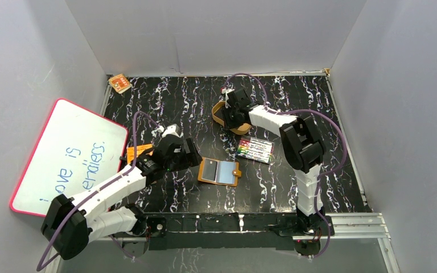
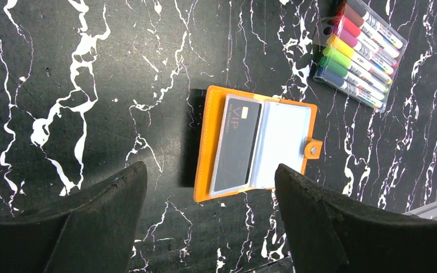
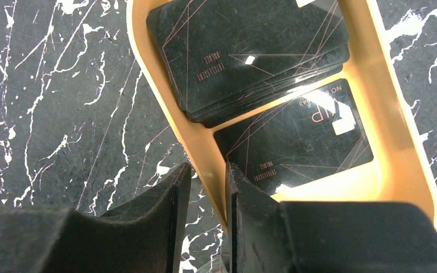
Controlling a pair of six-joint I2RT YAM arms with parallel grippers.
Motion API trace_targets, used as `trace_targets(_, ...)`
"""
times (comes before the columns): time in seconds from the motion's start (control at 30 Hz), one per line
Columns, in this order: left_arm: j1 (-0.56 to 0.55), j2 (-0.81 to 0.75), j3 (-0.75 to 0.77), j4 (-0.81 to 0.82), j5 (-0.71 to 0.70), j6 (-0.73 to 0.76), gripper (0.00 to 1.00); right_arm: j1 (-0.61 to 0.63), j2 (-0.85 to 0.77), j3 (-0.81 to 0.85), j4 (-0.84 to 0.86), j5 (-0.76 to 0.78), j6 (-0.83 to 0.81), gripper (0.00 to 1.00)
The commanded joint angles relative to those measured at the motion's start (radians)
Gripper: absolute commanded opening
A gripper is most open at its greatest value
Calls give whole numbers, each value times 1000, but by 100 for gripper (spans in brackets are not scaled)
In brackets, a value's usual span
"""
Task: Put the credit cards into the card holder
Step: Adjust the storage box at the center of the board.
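The card holder [image 1: 220, 172] [image 2: 205, 148] lies open on the black marbled table, orange outside and light blue inside. One black credit card [image 2: 236, 145] sits in its left sleeve. My left gripper [image 1: 190, 153] [image 2: 209, 168] hovers over the holder's left edge, open wide and empty. More credit cards lie in a tan tray [image 1: 215, 111] [image 3: 398, 142]: a stack [image 3: 244, 57] and a single card [image 3: 296, 142]. My right gripper [image 1: 230, 114] [image 3: 207, 168] straddles the tray's near rim with jaws narrow, one finger inside touching the wall, one outside with a gap.
A pack of coloured markers [image 1: 255, 149] [image 2: 358, 54] lies right of the holder. A whiteboard [image 1: 68, 156] leans at the left wall, an orange booklet [image 1: 138, 151] lies under the left arm, and a small orange item [image 1: 119, 83] sits at the back left corner.
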Motion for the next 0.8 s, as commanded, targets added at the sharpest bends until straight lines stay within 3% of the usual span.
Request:
trace_targets(0.0, 4, -32, -12, -22, -16, -9, 80, 13, -8, 17, 8, 25, -63, 35)
trace_targets(0.77, 5, -125, -79, -39, -8, -65, 80, 174, -170, -205, 48, 20, -260, 4)
